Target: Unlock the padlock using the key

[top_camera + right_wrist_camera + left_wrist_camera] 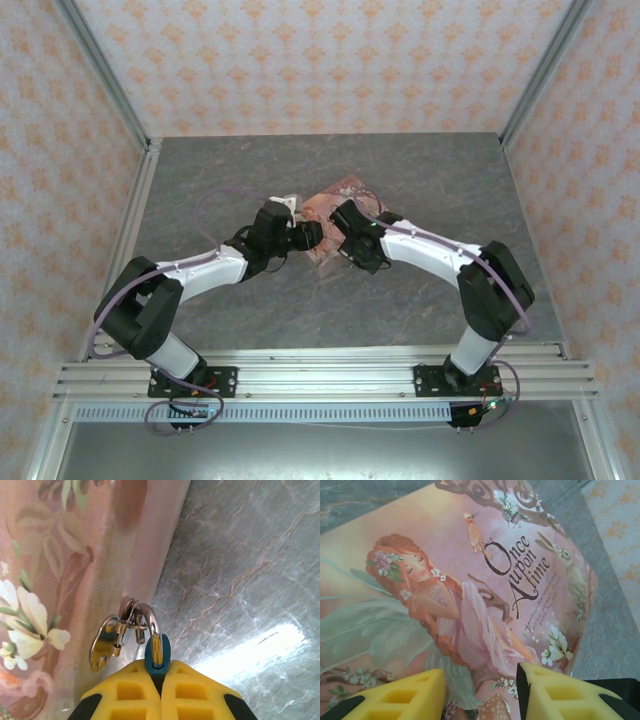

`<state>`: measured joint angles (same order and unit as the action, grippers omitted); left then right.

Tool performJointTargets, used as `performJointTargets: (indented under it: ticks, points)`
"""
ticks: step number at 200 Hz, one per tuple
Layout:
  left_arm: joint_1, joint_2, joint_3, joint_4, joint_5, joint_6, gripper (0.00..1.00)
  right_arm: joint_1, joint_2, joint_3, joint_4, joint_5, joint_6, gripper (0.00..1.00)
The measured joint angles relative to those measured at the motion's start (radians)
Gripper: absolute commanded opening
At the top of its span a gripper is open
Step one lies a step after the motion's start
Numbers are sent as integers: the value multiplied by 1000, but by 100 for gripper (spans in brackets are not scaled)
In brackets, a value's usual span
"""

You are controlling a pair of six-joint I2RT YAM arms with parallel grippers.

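Note:
The blue-teal padlock (157, 656) sits pinched between the yellow fingers of my right gripper (161, 669), which is shut on its body. Its metal shackle (151, 617) passes through the small metal hasp (106, 642) on the side of the pink illustrated tin (65, 555). My left gripper (480, 682) hovers close over the tin's lid (470, 580) with its yellow fingers apart and only the lid picture between them. In the top view both grippers, left (308, 237) and right (342, 222), meet at the tin (345, 190) mid-table. The key is out of view.
The grey marbled table (420, 310) stretches around the tin, bounded by patterned walls with metal posts (110, 80) at the back corners. Both arm bases stand on the rail (320, 378) at the near edge.

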<state>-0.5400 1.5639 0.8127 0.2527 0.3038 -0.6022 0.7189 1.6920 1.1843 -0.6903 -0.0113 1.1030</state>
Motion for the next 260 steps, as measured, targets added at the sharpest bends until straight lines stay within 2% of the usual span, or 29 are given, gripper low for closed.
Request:
performJointTargets:
  ticks: [61, 112, 166, 203, 228, 260]
  points:
    - [-4, 32, -2, 78, 14, -12, 43, 0, 10, -14, -13, 52, 48, 0]
    - [-17, 43, -3, 103, 34, -30, 43, -2, -154, -173, 135, 106, 113, 0]
    - [-14, 45, -5, 112, 25, -29, 43, -44, -213, -201, 181, 222, 100, 0]
    - [-14, 41, -5, 108, 21, -29, 43, -114, -200, -261, 270, 141, 37, 0]
    - [-14, 28, -5, 79, 16, -26, 44, -124, -187, -261, 288, 93, -14, 0]
    - [-12, -22, -5, -27, 2, 1, 56, -125, -217, -261, 249, 89, -69, 0]
